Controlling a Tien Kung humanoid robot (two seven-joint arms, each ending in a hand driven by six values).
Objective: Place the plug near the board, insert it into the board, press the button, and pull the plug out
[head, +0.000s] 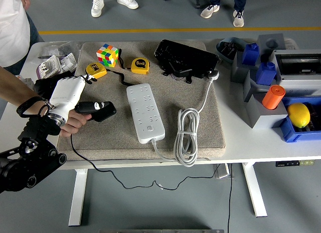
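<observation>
Here | beige mat (pixel 115 137) on white table (pixel 261 142) | grey floor (pixel 175 12)

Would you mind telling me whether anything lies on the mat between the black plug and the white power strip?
Nothing visible does. The black plug sits in the white left hand, which a person's hand supports from below, and only bare beige mat separates it from the white power strip.

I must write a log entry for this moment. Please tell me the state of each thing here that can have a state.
Black plug with thin black cord: not inserted, held left of the strip.
White power strip: flat on the beige mat, all sockets free.
Coiled white cable: bundled beside the strip.
White left hand: over the plug's rear; a person's hand is beneath it.
Orange cylinder: upright on the grey block.
</observation>
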